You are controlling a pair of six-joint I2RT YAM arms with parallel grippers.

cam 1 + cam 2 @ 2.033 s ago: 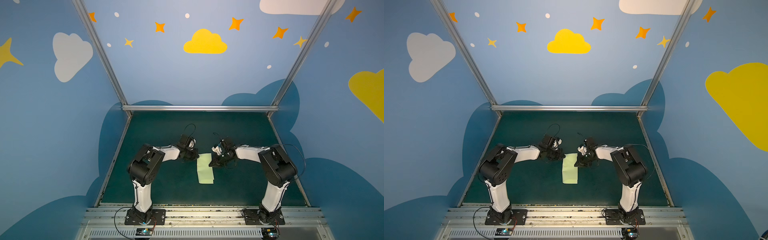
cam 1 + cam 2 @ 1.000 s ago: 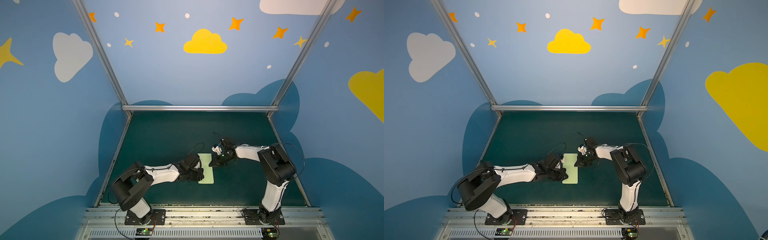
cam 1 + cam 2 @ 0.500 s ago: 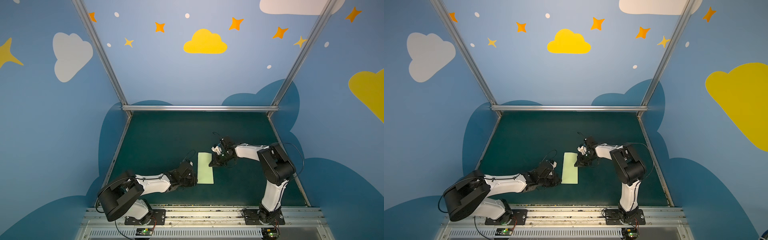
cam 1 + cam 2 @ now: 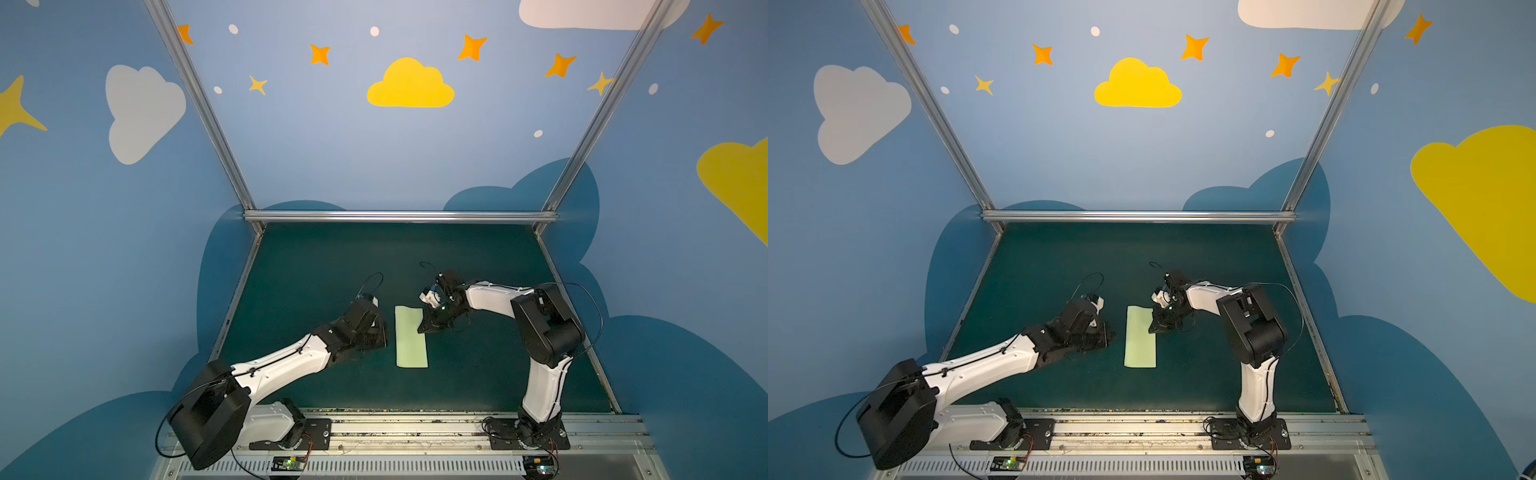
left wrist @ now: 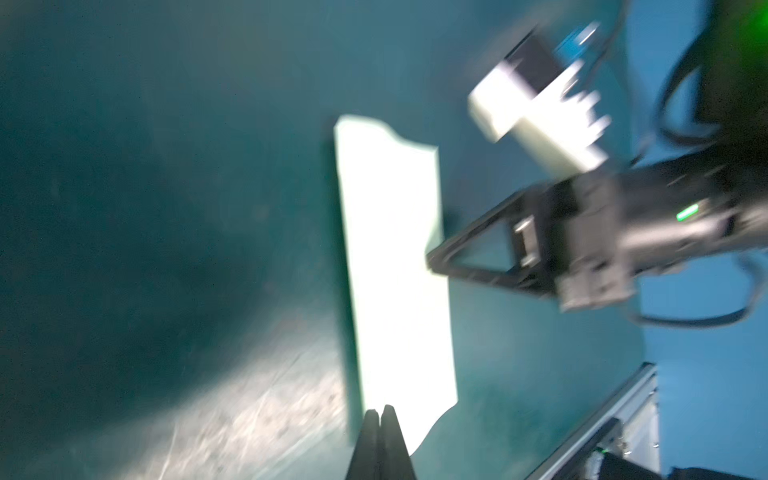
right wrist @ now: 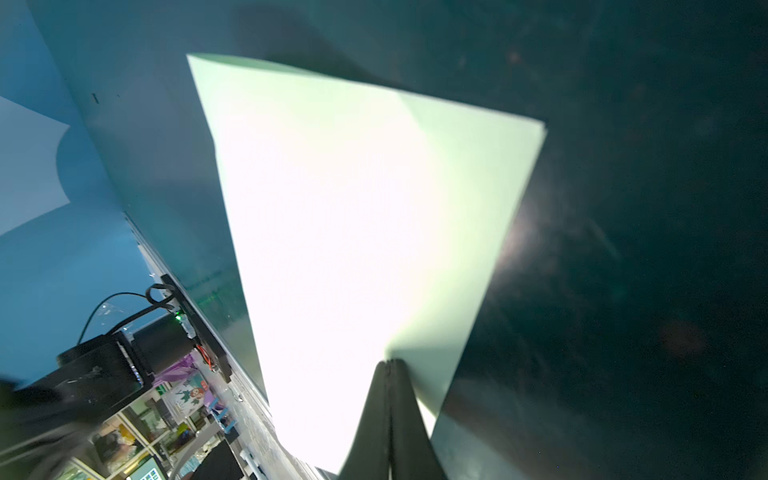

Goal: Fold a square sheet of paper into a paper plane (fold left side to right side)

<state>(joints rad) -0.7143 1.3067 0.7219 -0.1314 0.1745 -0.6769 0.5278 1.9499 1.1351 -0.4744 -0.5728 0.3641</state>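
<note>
**Both grippers clenched beside a folded green strip**

Top views: In both top views the paper point(image 4: 411, 337) lies flat near the middle of the dark green table point(image 4: 332, 266). It is a pale green, narrow rectangle with its long sides running from the front rail toward the back wall. The left gripper point(image 4: 384, 338) sits low just beside the strip's left long edge. A thin band of table shows between them, and its jaws are pressed together. The right gripper point(image 4: 419, 331) comes in from the opposite side, with its closed tip at the right long edge, in the far half of the strip. In a top view the same layout shows, with the paper point(image 4: 1140, 337) between the left gripper point(image 4: 1113, 336) and the right gripper point(image 4: 1150, 331).

Left wrist: The picture is smeared by motion. The left gripper point(image 5: 379, 412) has its two fingers shut tight against each other with nothing between them. Its tip shows against one short end of the bright paper point(image 5: 395, 270). Whether they touch cannot be told. The right gripper point(image 5: 430, 259) meets the strip's long edge partway along.

Right wrist: The right gripper point(image 6: 388, 362) is clenched, fingers meeting along a thin seam. Its tip rests on the paper point(image 6: 353, 199) close to a long edge. No sheet is visible pinched between the fingers. The paper is glaring white under the light, paler green toward its corner, and flat on the table point(image 6: 623, 249).
</note>
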